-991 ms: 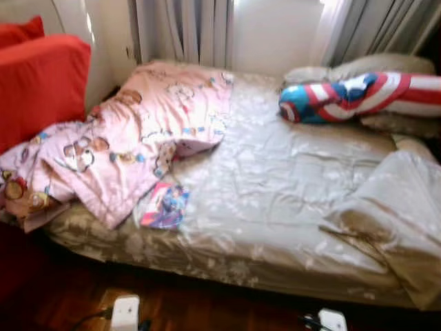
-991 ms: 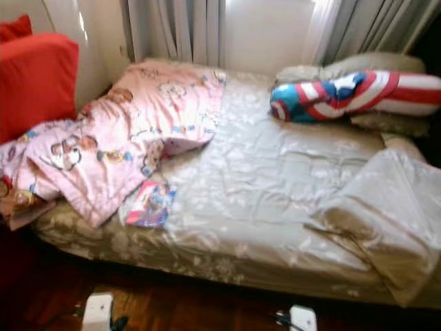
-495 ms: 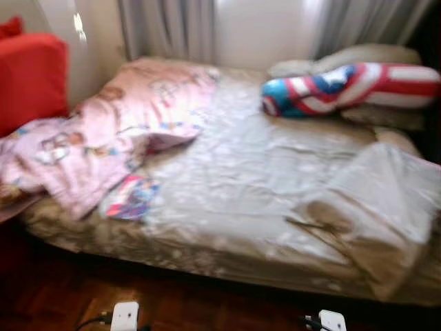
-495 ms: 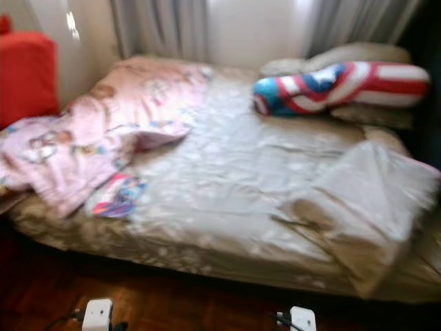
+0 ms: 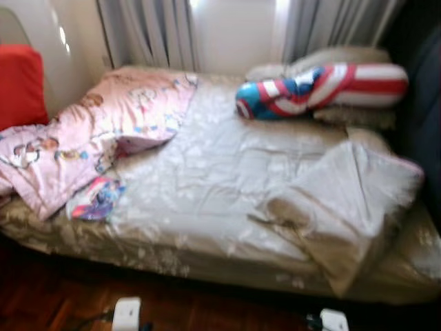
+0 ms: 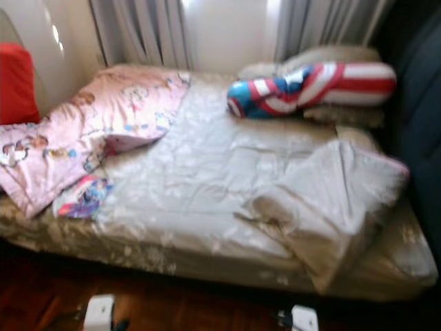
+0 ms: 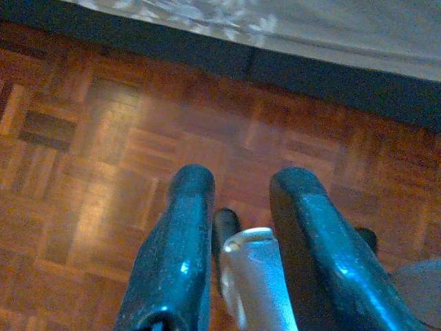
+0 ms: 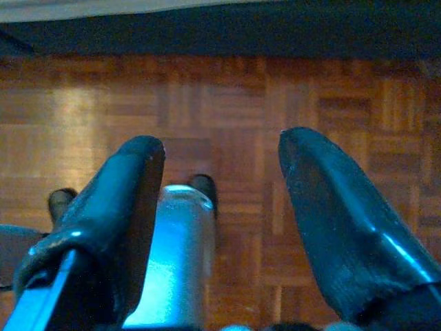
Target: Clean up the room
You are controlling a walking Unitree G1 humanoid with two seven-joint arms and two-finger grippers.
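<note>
A bed (image 5: pixel 207 179) with a rumpled beige sheet holds a pink cartoon-print blanket (image 5: pixel 103 131) heaped on its left side, with a small colourful book (image 5: pixel 95 200) beside it. A red, white and blue striped bolster (image 5: pixel 324 88) lies by the pillows, and a folded beige quilt (image 5: pixel 344 200) sits on the right.

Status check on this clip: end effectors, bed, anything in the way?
Both end effectors, left and right, open, empty, over parquet floor. Bed unmade: pink blanket bunched, beige duvet crumpled. No obstruction seen.
</note>
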